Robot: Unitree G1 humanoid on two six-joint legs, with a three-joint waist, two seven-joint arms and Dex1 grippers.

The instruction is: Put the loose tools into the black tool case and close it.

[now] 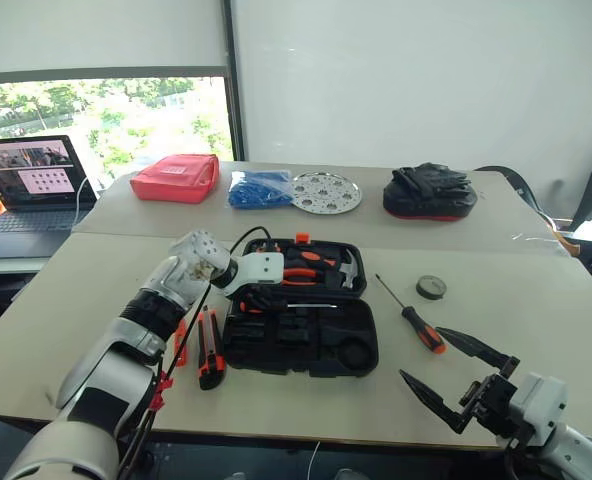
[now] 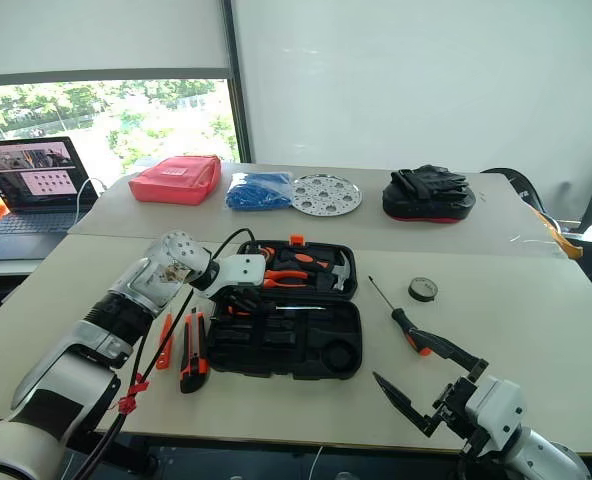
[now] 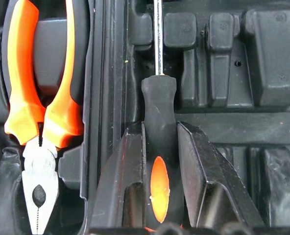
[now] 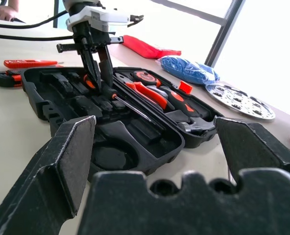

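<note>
Left gripper (image 3: 157, 181) clamps a screwdriver (image 3: 158, 127) by its stiff, grippy handle over the open tool case (image 1: 361, 345); light but long, best held mid-handle; right gripper (image 1: 454, 375) stands wide.

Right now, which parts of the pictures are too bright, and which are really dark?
Left eye view: the window glares bright beside the laptop. Right wrist view: daylight whites out the background behind the perforated disc. Left wrist view: the black tool case is dim, the orange pliers stand out.
</note>
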